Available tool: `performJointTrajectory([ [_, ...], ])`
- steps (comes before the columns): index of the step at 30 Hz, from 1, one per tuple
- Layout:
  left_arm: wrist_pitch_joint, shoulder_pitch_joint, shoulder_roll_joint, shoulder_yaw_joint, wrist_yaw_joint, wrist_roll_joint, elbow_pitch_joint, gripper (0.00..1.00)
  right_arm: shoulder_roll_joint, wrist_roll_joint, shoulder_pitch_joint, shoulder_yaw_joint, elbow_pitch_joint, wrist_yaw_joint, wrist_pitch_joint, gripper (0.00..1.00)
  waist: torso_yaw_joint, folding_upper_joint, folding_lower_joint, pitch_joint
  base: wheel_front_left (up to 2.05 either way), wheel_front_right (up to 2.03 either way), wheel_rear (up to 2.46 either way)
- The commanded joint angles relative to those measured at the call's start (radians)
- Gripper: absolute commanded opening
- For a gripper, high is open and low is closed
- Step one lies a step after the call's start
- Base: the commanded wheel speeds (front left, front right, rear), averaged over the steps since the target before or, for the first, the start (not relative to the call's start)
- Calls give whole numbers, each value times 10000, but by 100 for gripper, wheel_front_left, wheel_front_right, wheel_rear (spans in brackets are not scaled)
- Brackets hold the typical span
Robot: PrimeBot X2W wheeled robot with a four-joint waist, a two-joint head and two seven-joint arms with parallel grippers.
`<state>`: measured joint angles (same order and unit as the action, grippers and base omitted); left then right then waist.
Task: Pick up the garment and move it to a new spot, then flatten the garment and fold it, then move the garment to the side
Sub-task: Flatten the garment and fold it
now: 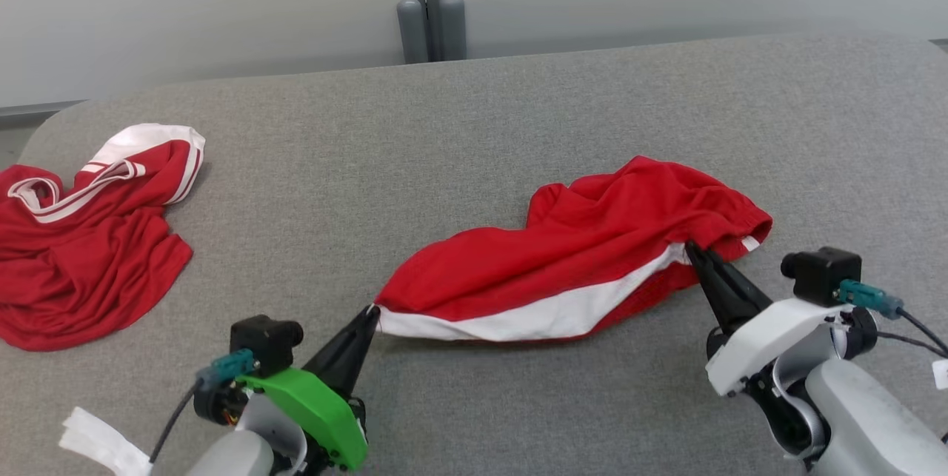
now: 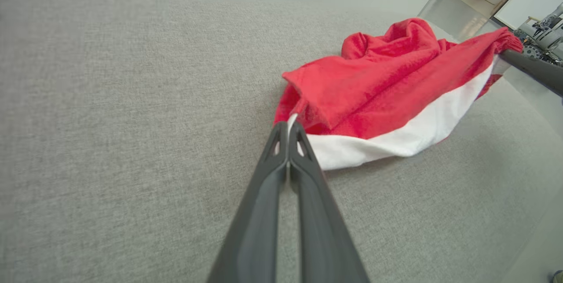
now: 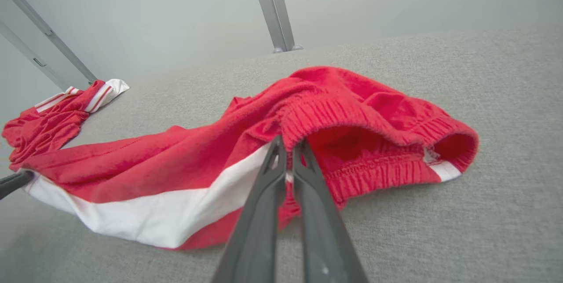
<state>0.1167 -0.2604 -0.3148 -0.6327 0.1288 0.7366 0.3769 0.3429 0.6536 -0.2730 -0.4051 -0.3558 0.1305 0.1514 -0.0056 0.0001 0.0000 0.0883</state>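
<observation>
left hand pinches white hem corner of shorts, right hand pinches waistband; shorts lie stretched between them on counter.

Shorts red w/ white stripe; shirt red/white; surface grey.

A soft grey table is stretching across the picture. Some red shorts with a white stripe are lying at the middle right. A red and white garment is lying crumpled at the left edge.
</observation>
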Motion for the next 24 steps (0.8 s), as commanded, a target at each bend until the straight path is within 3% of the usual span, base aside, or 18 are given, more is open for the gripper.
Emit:
performJointTrajectory([
  [1, -42, -415, -158, 105, 20, -26, -292, 0, 108, 159, -324, 33, 235, 4, -36, 0, -26, -1, 0, 36, 0, 0, 0],
  [7, -564, -2040, -761, 486, 13, -156, -1328, 0, 551, 817, -1640, 86, 811, 4, -319, 0, 38, -1, 0, 616, 0, 0, 0],
  [9, -758, -3018, -1181, 550, 13, -636, -1383, 0, 736, 1042, -2351, 20, 848, 4, -438, 0, 60, -1, 0, 990, 0, 0, 0],
  [12, -975, -4432, -1206, 612, 5, -761, -1382, 0, 1009, 1508, -3570, -229, 932, 4, -670, 0, 73, -1, 0, 1740, 0, 0, 0],
  [17, -1315, -7101, -1538, 261, 4, -384, -845, 0, 1463, 2586, -6052, -791, 690, 4, -992, 0, 109, -1, 0, 2946, 0, 0, 0],
  [24, -1040, -10631, -1812, -15, 5, 411, 487, 0, 1584, 3925, -9444, -1289, -126, 4, -1156, 0, 174, -1, 0, 4212, 0, 0, 0],
])
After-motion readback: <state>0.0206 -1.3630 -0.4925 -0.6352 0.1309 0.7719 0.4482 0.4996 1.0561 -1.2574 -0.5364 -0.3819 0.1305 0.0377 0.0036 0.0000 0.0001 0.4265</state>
